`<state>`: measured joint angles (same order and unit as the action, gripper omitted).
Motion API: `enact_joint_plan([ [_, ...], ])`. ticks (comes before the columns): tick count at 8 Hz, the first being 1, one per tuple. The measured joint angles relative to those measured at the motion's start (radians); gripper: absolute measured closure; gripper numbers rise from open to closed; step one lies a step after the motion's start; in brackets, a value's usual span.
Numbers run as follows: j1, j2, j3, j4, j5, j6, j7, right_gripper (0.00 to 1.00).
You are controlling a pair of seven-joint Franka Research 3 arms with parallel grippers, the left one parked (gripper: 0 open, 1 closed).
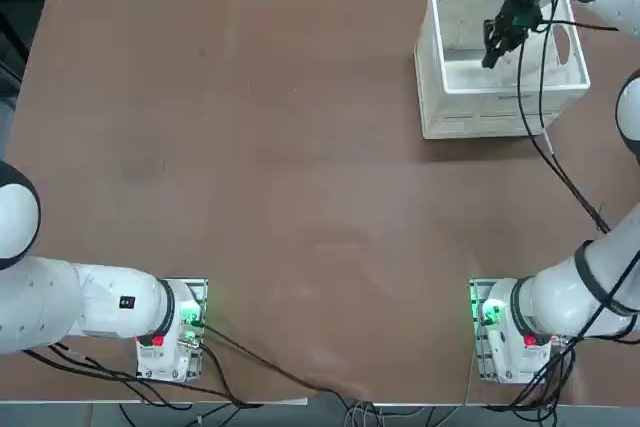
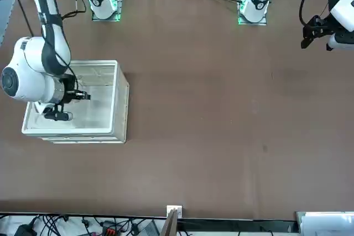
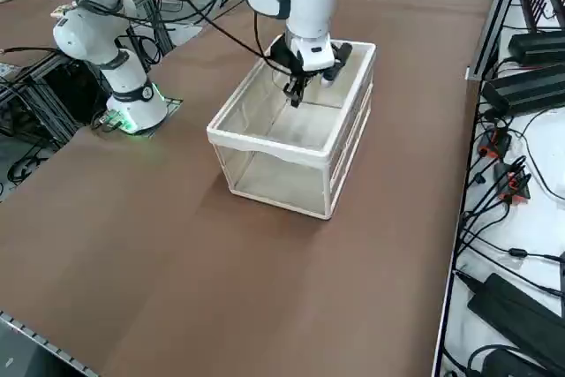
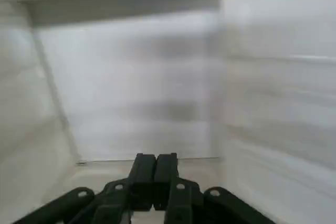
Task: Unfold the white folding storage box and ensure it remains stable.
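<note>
"Why is my right gripper [image 4: 156, 157] down inside the off-white rectangular plastic crate [image 3: 265, 142]?"

"To press panels flat, I judge; its fingers are pressed together, pinching nothing; the crate stands upright, walls raised, at the table's [image 1: 260, 177] far right."

"Anything in my way?"

"The thin black cables [image 1: 541, 142] drape over its rim; I'd watch for snagging when I lift out."

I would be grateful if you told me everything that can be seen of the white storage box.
The box is off-white, plastic-looking and rectangular, with a thick rim, panel walls and an oval handle hole. It stands unfolded and upright on the table, open at the top. The right gripper, shut, reaches inside; whether it touches a wall is unclear.
</note>
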<state>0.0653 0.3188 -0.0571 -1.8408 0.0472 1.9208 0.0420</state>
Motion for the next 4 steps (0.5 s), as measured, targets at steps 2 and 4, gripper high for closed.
enact_joint_plan([
  [2,0.008,0.013,0.001,0.000,-0.238,-0.005,0.077,0.99],
  [4,0.031,0.047,0.002,0.000,-0.418,-0.010,0.155,0.99],
])
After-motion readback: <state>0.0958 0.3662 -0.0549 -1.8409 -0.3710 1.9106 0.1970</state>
